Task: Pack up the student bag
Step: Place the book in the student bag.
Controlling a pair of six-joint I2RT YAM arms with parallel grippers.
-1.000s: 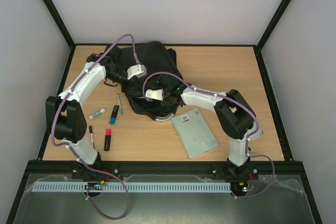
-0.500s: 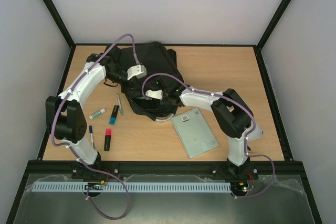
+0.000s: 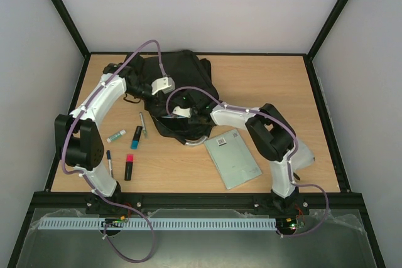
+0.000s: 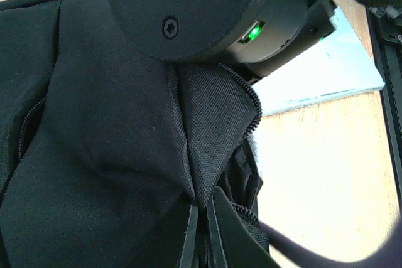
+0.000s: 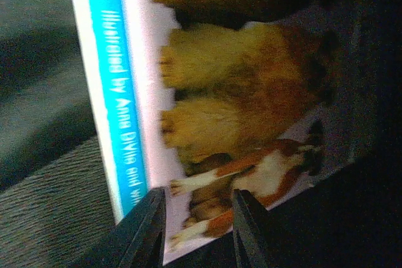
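Right claw (image 5: 199,198) inside student bag (image 3: 187,70), over a picture book (image 5: 251,92).

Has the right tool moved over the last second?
Yes, slightly. The right tool has pushed left, deeper into the bag, and its elbow has swung left, toward the notebook.

The left arm (image 3: 103,95) stretches forward and turns inward at the wrist, its claw (image 4: 202,236) with the fingers pressed nearly together, while the right arm (image 3: 267,133) folds at the elbow and reaches toward the left arm, its claw (image 5: 198,227) with the fingers standing apart.
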